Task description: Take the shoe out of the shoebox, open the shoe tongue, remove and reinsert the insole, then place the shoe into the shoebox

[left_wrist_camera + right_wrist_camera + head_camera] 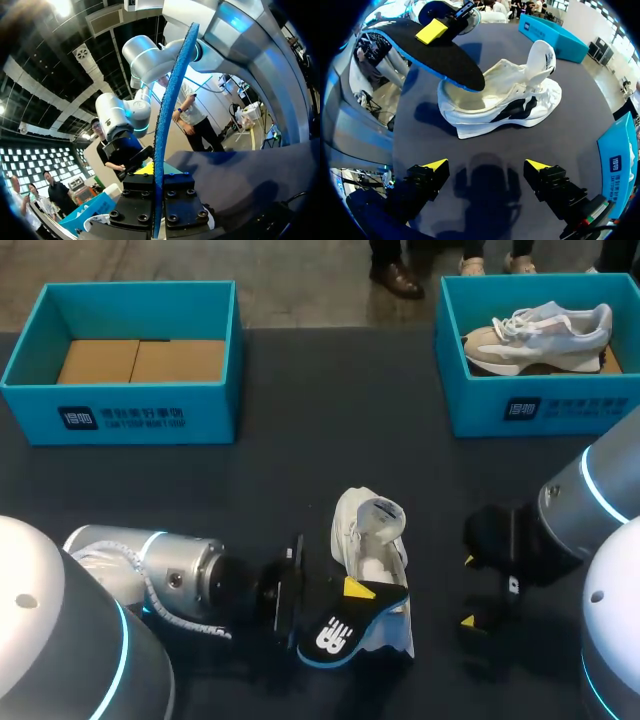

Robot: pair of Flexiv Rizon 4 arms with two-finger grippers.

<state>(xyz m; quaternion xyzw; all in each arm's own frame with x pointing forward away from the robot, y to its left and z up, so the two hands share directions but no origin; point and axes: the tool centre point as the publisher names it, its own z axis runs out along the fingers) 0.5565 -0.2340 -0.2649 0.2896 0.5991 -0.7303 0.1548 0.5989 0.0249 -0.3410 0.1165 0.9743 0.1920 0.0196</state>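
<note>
Item 1. Desk: dark, matte top.

Item 2. White shoe: near the desk's middle, standing on its sole, with black side patches. The tongue is pulled up and stands clear of the opening.

Item 3. Insole: black face, blue edge, one white logo mark (not read off). It is out of the shoe and held above the desk. Its free end lies over the shoe's heel opening; whether they touch cannot be told.

Item 4. Left gripper: fingers clamped on the insole from both faces, seen edge-on in the left wrist view.

Item 5. Right gripper: fingers spread wide, holding nothing, near the shoe on its right side.

Item 6. Left shoebox: teal, far left corner, cardboard floor showing. Black printed label on the front wall, too small to read.

Item 7. Right shoebox: teal, far right corner, same kind of label. A grey sneaker lies inside.
</note>
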